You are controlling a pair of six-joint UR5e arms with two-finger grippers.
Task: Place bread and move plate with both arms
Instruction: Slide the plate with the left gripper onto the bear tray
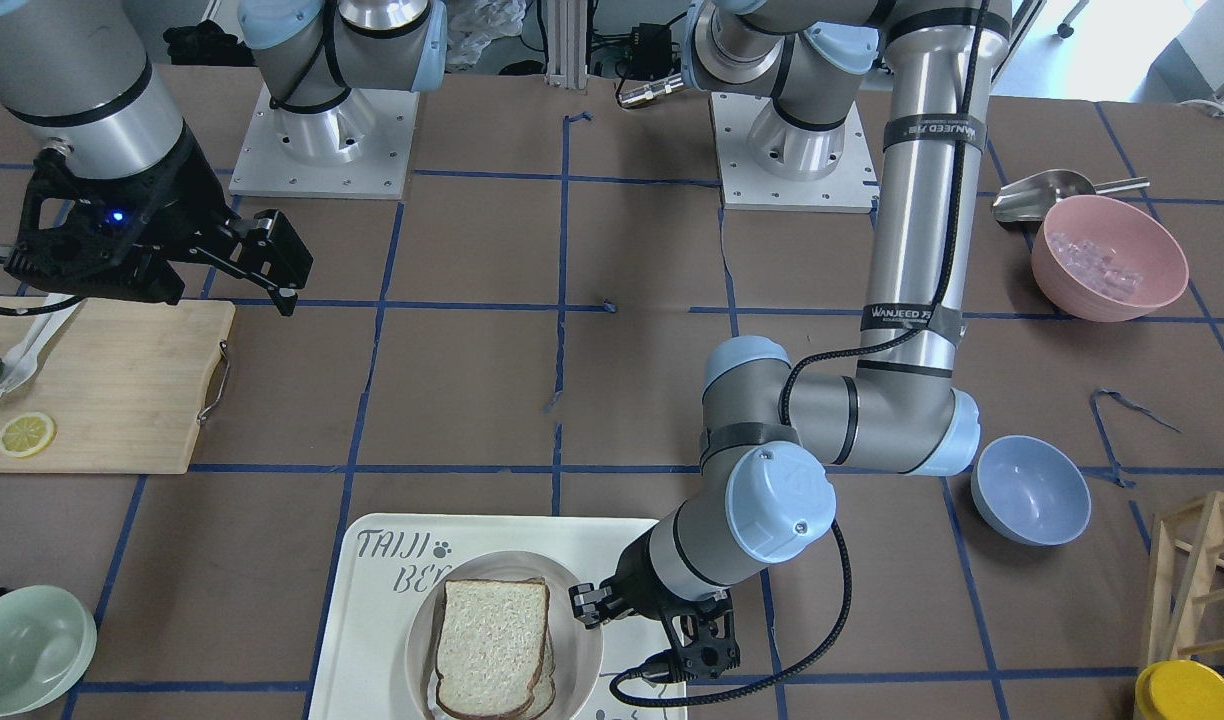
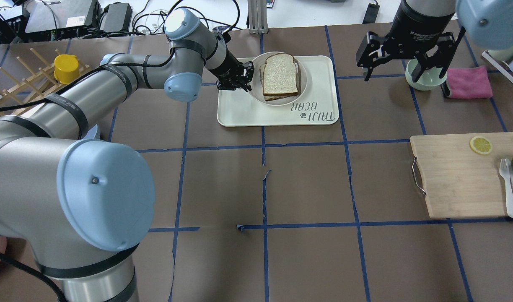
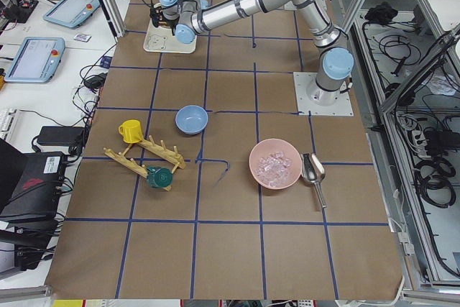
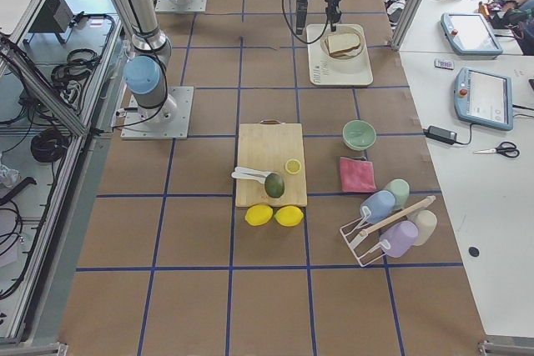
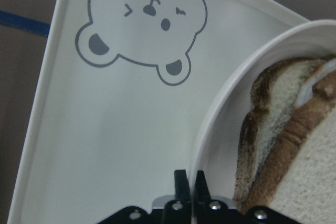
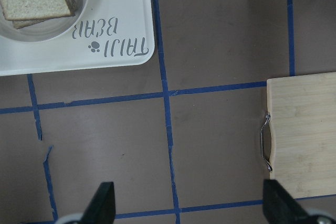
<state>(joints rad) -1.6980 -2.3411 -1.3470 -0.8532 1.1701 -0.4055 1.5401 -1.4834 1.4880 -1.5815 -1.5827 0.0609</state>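
Note:
The bread is the top slice of a stack lying in the plate, which my left gripper holds just over the white bear-printed tray. A second slice peeks out under it. My left gripper is at the plate's left rim. In the left wrist view its fingertips are pinched together on the rim of the plate, next to the dark crust of the bread. My right gripper hangs open and empty, high above the table to the right of the tray. Its fingers stand wide apart.
A pale green bowl and a pink cloth lie below the right gripper. A wooden cutting board with a lemon slice sits at the right. A blue bowl and a pink bowl stand on the left arm's side.

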